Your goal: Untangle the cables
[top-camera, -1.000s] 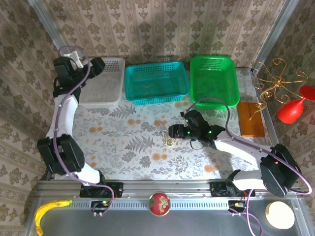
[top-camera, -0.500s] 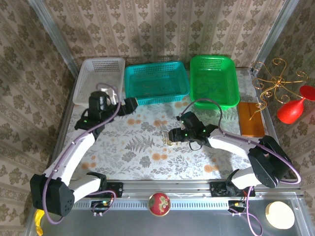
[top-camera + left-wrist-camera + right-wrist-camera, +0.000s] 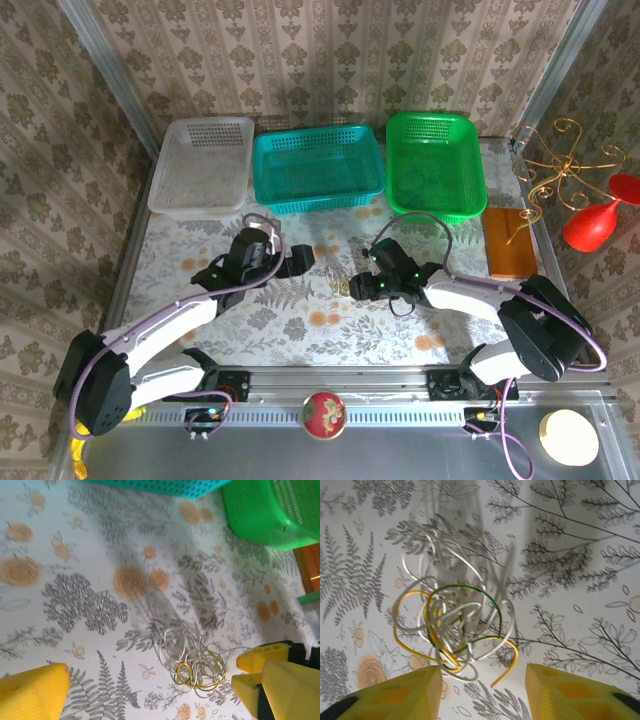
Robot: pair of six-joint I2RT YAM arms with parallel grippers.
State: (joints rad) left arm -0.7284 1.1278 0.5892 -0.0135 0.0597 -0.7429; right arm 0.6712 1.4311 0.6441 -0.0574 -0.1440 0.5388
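cables [image 3: 451, 626] clumped, right arm [image 3: 472, 293] low beside them, jaws spread

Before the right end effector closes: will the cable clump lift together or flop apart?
Likely floppy: the cables are thin loose loops resting on the table. Probably light, lifting as one clump since white, yellow and green strands interlock. The free yellow end near the right end effector may dangle or slip out.
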